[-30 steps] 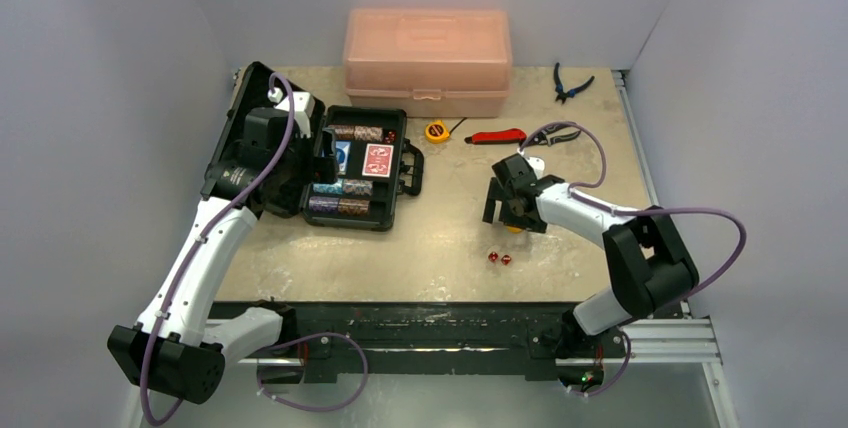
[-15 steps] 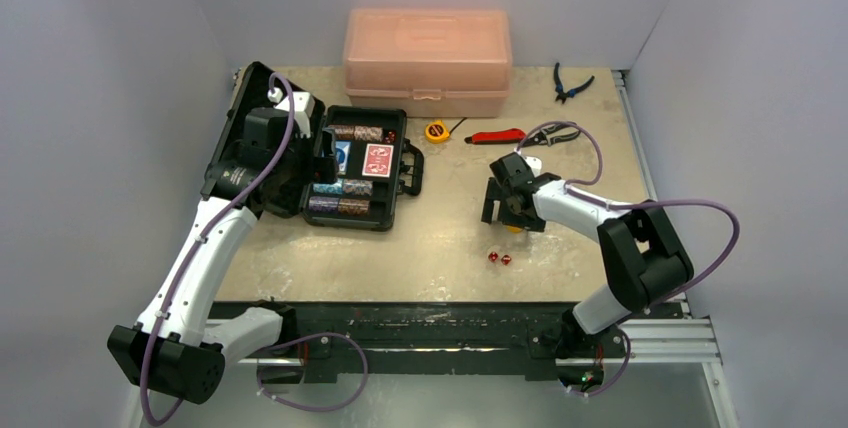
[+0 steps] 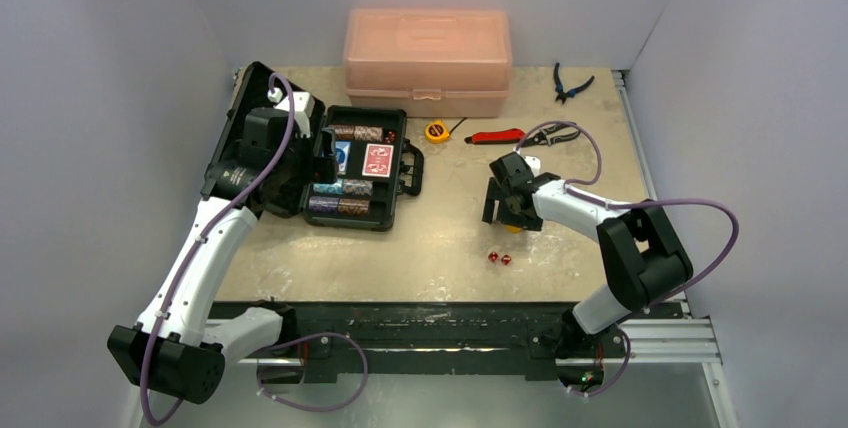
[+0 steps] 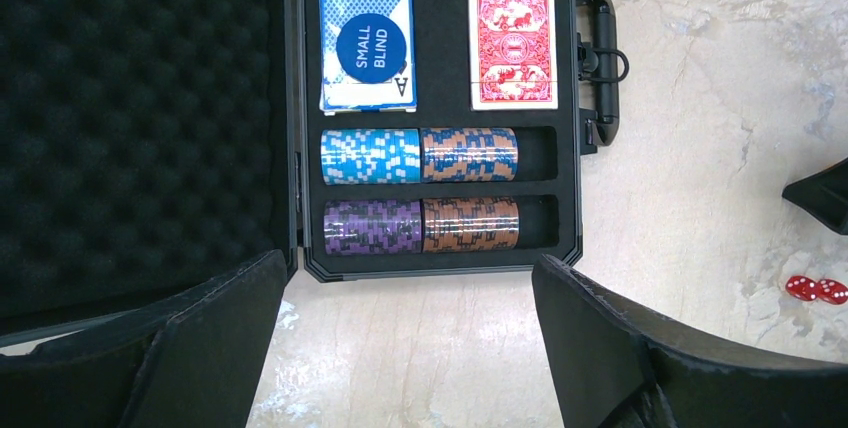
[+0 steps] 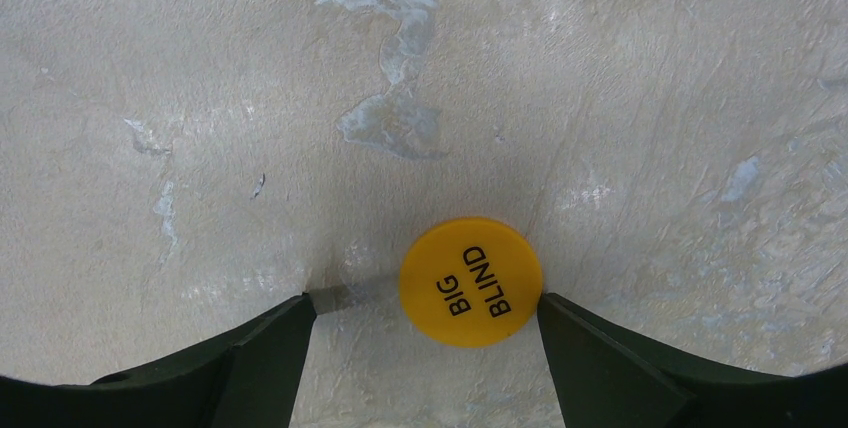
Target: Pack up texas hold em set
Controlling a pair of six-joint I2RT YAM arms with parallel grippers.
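Right arm first: over the last second its elbow has swung in and the right gripper (image 5: 425, 300) has edged a touch farther out, while the left arm has not budged. From the right wrist we read what the top view cannot give us: a yellow disc (image 5: 470, 281) marked BIG BLIND lies flat on the table (image 5: 200, 98) between the spread fingers. It is up against one finger, or just beside it, with a clear gap to the other. Those jaws are wide apart and hold nothing. From above, only a sliver of yellow peeks out under that gripper.

Over to the left gripper (image 4: 408, 266), also spread wide and empty, hanging above the near edge of the open briefcase (image 4: 440, 48). Beyond its fingertips we see the chip stacks (image 4: 419, 155) in two rows. Farther still are the blue deck (image 4: 340, 96), with a SMALL BLIND disc (image 4: 371, 47) on top, and the red deck (image 4: 512, 46). The foam lid (image 4: 140, 118) lies open beside one finger. Two red dice (image 4: 817, 289) sit on the table well off to the other side, unseen by the right wrist.
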